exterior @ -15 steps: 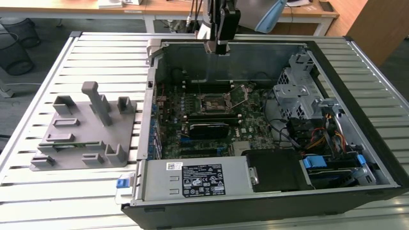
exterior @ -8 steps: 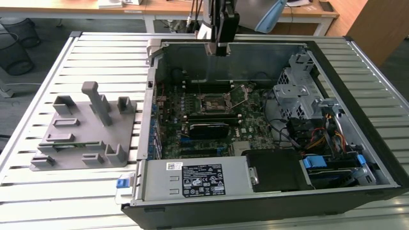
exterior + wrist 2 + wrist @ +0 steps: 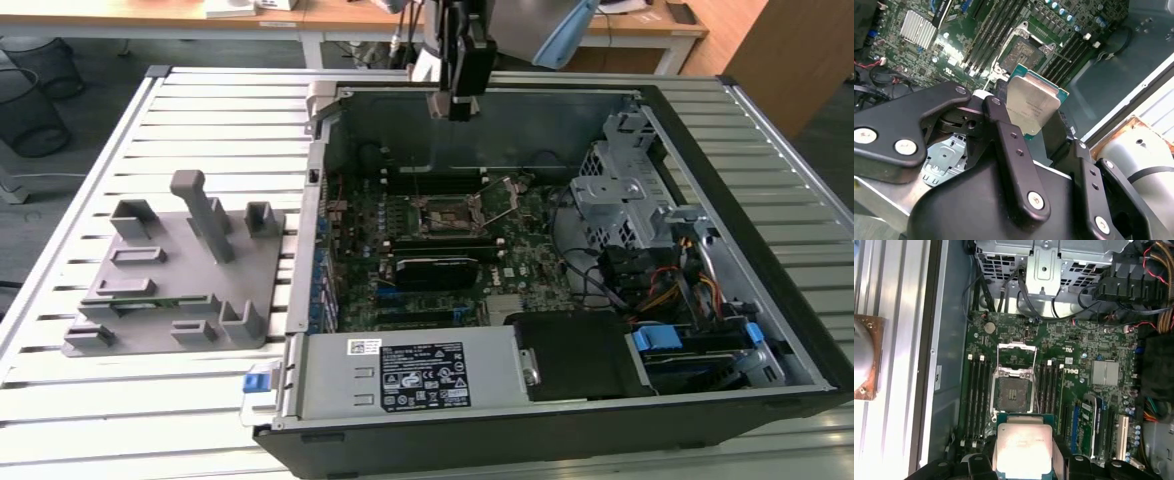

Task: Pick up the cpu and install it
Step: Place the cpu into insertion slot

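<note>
My gripper (image 3: 1031, 127) is shut on the cpu (image 3: 1032, 102), a thin square chip with a pale silver top and a green edge. Its black fingers (image 3: 1006, 135) clamp two opposite sides of the chip. The first wrist view shows the cpu (image 3: 1024, 447) in the gripper (image 3: 1024, 465), hanging above the motherboard a short way from the dark socket (image 3: 1014, 390), whose metal frame (image 3: 1016, 351) is flipped open. In the exterior view the gripper (image 3: 454, 108) hangs over the far wall of the open computer case, well above the socket (image 3: 454, 215).
A grey fixture (image 3: 174, 280) sits on the slatted table at the exterior view's left. Inside the case (image 3: 534, 425) are a metal drive cage (image 3: 627, 190), cables (image 3: 667, 290) and a power supply (image 3: 400, 372). Memory slots (image 3: 976, 390) flank the socket. A robot arm's round silver base, on a rusty-brown plate (image 3: 864, 360), stands outside the case.
</note>
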`<action>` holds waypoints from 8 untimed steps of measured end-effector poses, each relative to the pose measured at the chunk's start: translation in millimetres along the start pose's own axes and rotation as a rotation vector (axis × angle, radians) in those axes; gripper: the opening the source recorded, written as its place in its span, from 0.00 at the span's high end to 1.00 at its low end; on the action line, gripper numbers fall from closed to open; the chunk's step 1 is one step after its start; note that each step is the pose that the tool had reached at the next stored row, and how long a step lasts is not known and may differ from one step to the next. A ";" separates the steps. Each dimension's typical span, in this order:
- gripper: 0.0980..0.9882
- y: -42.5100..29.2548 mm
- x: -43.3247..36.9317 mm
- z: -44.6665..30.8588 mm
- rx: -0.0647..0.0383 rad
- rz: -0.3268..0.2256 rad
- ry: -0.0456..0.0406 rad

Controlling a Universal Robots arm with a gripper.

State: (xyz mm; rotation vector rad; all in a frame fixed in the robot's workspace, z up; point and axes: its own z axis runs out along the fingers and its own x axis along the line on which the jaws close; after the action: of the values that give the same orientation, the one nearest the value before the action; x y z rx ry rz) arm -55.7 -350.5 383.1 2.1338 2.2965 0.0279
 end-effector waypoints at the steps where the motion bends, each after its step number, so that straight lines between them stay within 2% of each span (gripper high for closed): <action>1: 0.52 0.0 0.0 1.7 0.000 0.000 0.0004; 4: 0.52 1.9 0.4 6.6 -0.001 -0.004 -0.0007; 8: 0.52 2.7 1.5 13.9 -0.001 -0.004 -0.0075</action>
State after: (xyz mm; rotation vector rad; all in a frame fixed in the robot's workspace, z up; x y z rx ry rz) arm -52.9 -348.7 369.2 2.1255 2.2961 0.0204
